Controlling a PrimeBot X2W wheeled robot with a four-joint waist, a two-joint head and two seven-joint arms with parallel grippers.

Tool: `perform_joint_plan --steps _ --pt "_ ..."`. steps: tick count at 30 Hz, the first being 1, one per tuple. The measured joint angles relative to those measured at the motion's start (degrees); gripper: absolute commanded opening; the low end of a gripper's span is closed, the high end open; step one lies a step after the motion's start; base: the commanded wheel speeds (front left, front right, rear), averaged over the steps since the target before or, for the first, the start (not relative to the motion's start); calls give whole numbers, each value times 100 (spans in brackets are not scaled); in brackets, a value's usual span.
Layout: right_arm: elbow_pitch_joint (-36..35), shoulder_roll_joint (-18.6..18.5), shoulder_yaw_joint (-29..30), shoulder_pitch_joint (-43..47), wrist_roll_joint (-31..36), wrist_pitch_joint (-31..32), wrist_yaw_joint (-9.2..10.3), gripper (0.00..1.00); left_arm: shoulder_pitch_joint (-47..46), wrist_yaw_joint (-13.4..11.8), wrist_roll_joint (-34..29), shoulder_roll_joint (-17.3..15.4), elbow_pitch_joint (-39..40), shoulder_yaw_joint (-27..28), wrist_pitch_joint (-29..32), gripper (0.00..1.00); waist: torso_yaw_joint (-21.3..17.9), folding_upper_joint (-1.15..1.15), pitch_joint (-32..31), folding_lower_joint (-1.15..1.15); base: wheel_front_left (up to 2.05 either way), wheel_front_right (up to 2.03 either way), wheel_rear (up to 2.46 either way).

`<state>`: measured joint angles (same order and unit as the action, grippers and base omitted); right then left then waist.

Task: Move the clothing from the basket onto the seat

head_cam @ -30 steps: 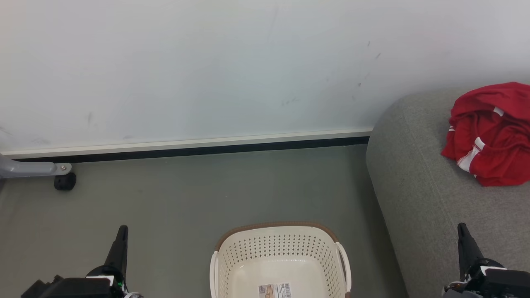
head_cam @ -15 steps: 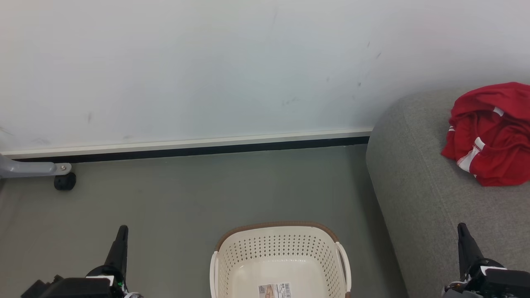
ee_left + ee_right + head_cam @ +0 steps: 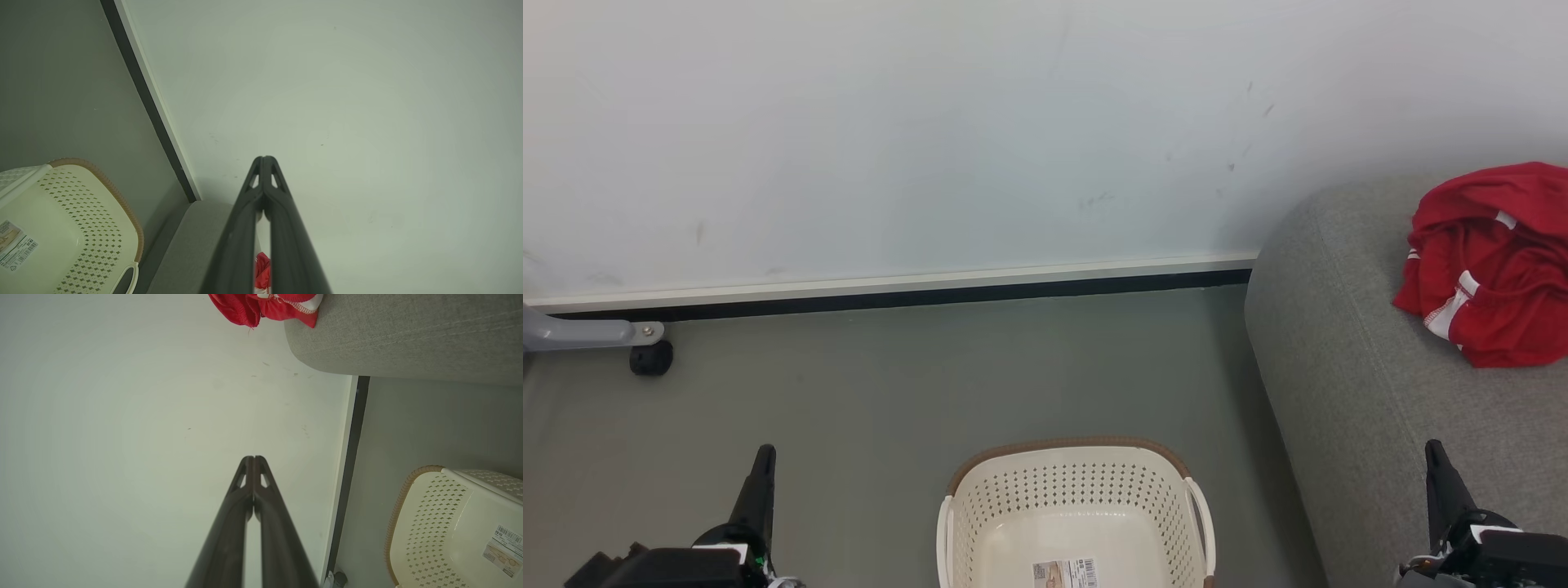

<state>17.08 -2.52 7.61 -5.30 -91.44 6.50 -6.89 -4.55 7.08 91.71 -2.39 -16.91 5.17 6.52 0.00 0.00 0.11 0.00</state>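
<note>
The bright red soft fabric clothing (image 3: 1490, 261) with white trim bands lies bunched on the large grey upholstered seat cushion (image 3: 1347, 384). The right edge of the head view cuts off its far side. In the left wrist view just a sliver of red shows between the dark fingers.

The cream-white perforated plastic basket (image 3: 1066, 445) with a brown woven-look rim stands on the grey-green floor (image 3: 890, 392) just beside the seat cushion. The bottom edge hides its near half and part of the paper label (image 3: 1065, 573) on its floor, whose print is too small to read. A grey metal leg (image 3: 580, 333) with a black caster (image 3: 651, 358) is cut off at the left edge.

The left end effector (image 3: 765, 454) hangs over the floor and the right end effector (image 3: 1434, 451) over the seat cushion's front. Both have their fingers pressed together, holding nothing, and their bodies run out of frame.

Nothing has shifted since a second ago.

The clothing is crumpled, with folds, white stitched edges and short white bands.
</note>
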Motion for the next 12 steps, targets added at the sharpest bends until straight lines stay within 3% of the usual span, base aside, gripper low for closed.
perform_joint_plan --steps 12 --pt "-1 0 0 0 0 0 0 0 0 0 0 1 0 0 -1 0 0 0 0 0 0 0 0"
